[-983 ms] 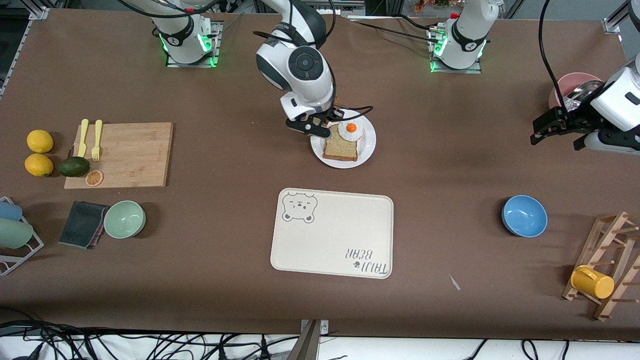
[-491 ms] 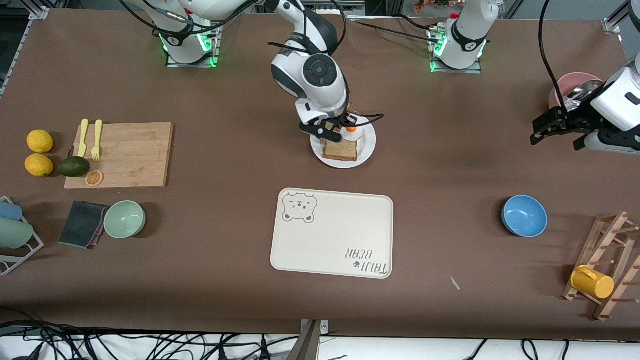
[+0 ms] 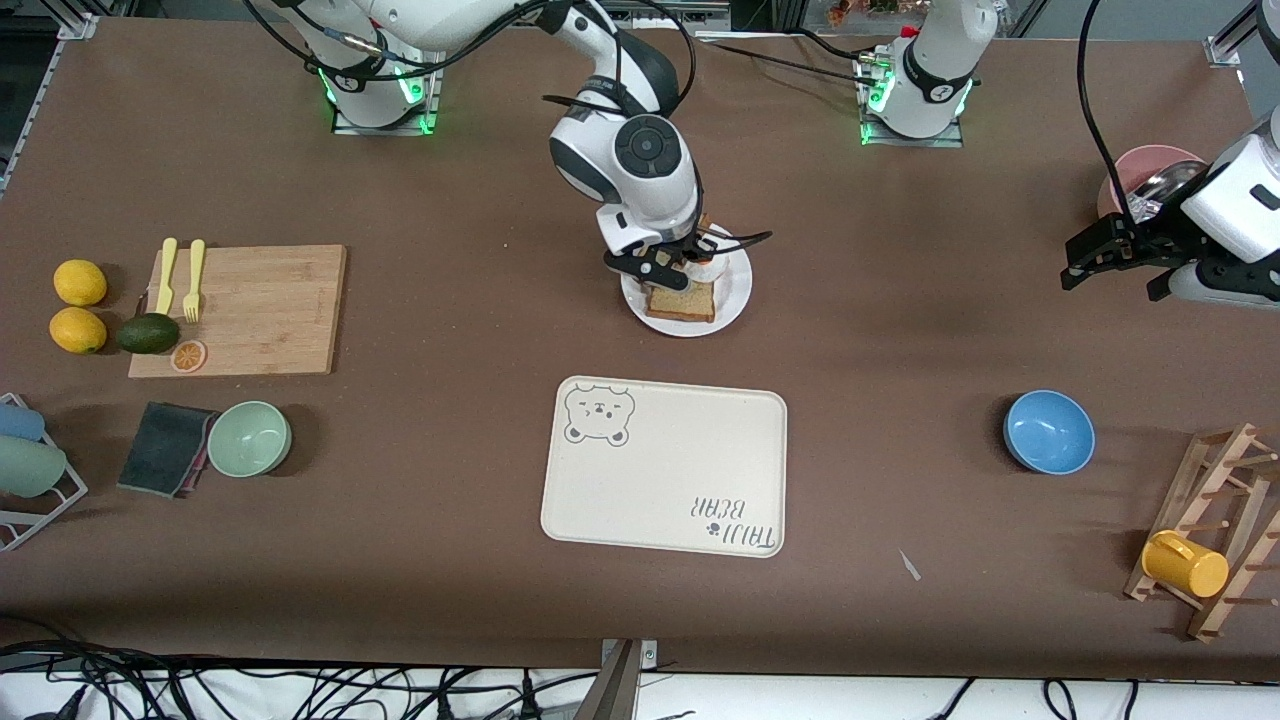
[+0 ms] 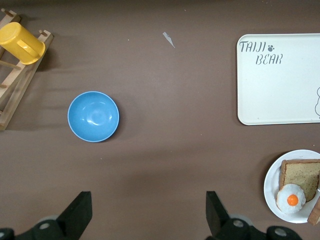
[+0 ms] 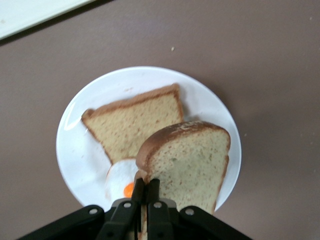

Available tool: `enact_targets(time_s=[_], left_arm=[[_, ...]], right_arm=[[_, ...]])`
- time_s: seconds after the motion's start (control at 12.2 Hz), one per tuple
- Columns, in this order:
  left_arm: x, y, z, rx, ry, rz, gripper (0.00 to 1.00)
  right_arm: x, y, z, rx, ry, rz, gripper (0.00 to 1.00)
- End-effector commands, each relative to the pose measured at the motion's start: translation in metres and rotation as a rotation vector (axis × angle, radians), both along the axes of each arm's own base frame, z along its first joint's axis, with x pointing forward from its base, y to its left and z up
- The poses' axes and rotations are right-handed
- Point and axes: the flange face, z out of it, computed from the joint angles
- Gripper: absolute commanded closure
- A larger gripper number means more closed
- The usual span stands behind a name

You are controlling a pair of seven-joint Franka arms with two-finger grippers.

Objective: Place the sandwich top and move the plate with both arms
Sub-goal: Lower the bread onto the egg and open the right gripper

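Brown crust ran along the rim of the sandwich top (image 5: 192, 160), which the right tool (image 5: 145, 192) pinched by one edge, its fingers pressed together on the slice. The right tool (image 3: 672, 266) hung over the plate (image 3: 735, 290), above the rim that lies farther from the front camera. Directly beneath the held slice lay the fried egg (image 5: 121, 181), only partly showing, and just past it on the same plate (image 5: 75, 150) rested the second bread slice (image 5: 132, 122), flat, its crust short of the white rim all round.

Bare brown tabletop (image 3: 480, 300) surrounded the plate on every side. The cream tray (image 3: 665, 465) lay nearer to the front camera than the plate, well apart from it, with a band of open tabletop between.

Toward its own end of the tabletop the left arm waited, its tool (image 3: 1115, 262) up in the air with the fingers (image 4: 77, 220) spread wide. Below the left tool the tabletop was bare; the blue bowl (image 4: 93, 116) sat apart from it, and the wooden rack (image 3: 1215, 520) with the yellow mug (image 4: 21, 42) stood near the tabletop's edge.
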Motion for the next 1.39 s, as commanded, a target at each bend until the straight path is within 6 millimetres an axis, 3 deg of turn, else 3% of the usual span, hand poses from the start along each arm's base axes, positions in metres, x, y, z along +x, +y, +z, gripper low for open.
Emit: enact_targets(time_s=[0.0,0.08,0.16,0.25,0.57,0.82,0.98,1.15,1.31], left_arm=[[0.002,0.000,0.007,0.019,0.004,0.005,0.00],[0.002,0.000,0.006,0.019,0.005,0.005,0.00],[0.002,0.000,0.006,0.019,0.005,0.005,0.00],[0.002,0.000,0.006,0.019,0.005,0.005,0.00],[0.002,0.000,0.006,0.019,0.005,0.005,0.00],[0.002,0.000,0.006,0.017,0.006,0.005,0.00],[0.002,0.000,0.006,0.017,0.007,0.002,0.00],[0.002,0.000,0.004,0.019,0.009,-0.009,0.00],[0.002,-0.001,0.000,0.020,0.015,-0.056,0.00]], right_arm=[[0.001,0.002,-0.018,-0.024,-0.012,0.003,0.96],[0.003,0.002,-0.020,-0.025,-0.010,-0.001,0.85],[0.007,0.001,-0.018,-0.020,-0.011,-0.011,0.37],[0.012,0.003,-0.012,-0.015,-0.023,-0.012,0.01],[0.026,0.007,0.017,-0.004,-0.044,-0.011,0.00],[0.065,-0.016,0.059,-0.056,-0.027,-0.005,0.00],[0.107,-0.053,0.085,-0.058,-0.027,0.006,0.00],[0.136,-0.094,0.101,-0.071,-0.026,0.056,0.00],[0.165,-0.146,0.120,-0.081,-0.022,0.135,0.00]])
